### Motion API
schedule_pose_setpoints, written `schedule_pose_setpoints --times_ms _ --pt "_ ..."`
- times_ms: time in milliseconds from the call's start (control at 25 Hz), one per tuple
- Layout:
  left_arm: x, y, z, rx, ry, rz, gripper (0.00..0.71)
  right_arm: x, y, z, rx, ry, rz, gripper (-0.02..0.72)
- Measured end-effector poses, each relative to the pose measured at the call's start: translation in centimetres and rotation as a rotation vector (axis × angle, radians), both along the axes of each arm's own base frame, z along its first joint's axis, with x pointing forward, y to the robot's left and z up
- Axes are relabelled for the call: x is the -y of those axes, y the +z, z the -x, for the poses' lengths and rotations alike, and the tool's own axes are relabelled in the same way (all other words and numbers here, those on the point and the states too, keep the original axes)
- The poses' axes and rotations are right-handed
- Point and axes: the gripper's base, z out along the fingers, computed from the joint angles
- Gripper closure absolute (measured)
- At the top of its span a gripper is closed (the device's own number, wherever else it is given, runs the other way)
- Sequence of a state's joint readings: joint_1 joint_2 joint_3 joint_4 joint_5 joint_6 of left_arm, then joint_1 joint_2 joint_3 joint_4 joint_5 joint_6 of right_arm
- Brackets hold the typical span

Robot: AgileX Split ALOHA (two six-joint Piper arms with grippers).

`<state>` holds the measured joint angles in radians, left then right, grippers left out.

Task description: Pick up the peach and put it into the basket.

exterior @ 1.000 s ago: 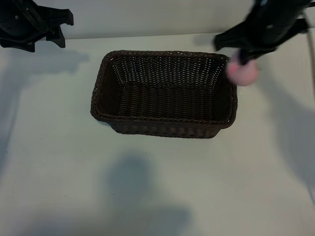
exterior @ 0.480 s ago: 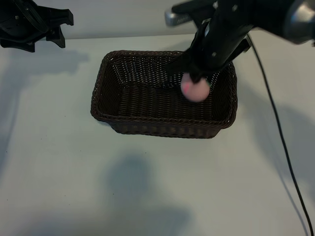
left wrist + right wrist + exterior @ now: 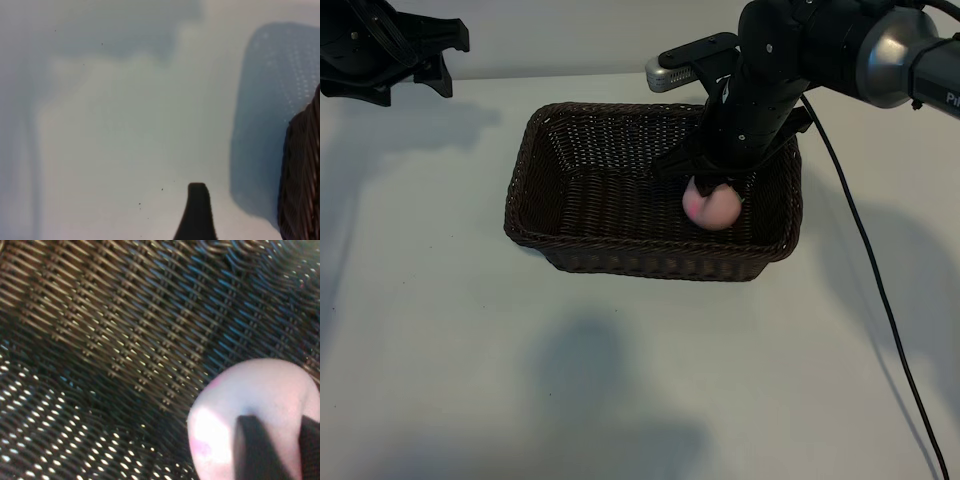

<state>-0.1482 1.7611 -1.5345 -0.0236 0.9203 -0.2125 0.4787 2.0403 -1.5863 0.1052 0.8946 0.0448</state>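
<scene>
Right gripper (image 3: pixel 713 192) holds peach (image 3: pixel 711 207) low inside basket (image 3: pixel 525 210).

Pale grey-white matte worktop (image 3: pixel 440 330) filling nearly the whole scene, lighter band of wall (image 3: pixel 570 30) along its far edge, soft overhead light, several broad blurred grey shadows (image 3: pixel 610 400) lying across the smooth surface, a few tiny dark specks.

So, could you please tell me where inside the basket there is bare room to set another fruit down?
The basket floor is bare across its left and middle, up to the left wall. The right end is crowded: the peach sits there under the right hand.
</scene>
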Motion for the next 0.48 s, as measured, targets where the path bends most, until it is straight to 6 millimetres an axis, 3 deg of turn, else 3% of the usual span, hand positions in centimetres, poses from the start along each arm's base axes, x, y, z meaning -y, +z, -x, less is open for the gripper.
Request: schedule_pose_setpoints --times_ms 120,200,320,480 --pt "0.0 0.0 0.0 0.000 0.000 0.000 0.113 0.1 0.8 0.2 0.009 0.005 -0.004 0.198" --pt "0.0 0.0 0.0 0.000 0.000 0.000 0.113 0.2 2.0 0.4 0.035 0.007 -0.012 0.137" --pt "0.0 0.0 0.0 0.000 0.000 0.000 0.113 0.4 4.3 0.2 0.086 0.017 -0.006 0.131" --pt "0.0 0.0 0.0 0.000 0.000 0.000 0.113 1.7 7.2 -0.8 0.119 -0.016 -0.001 0.175"
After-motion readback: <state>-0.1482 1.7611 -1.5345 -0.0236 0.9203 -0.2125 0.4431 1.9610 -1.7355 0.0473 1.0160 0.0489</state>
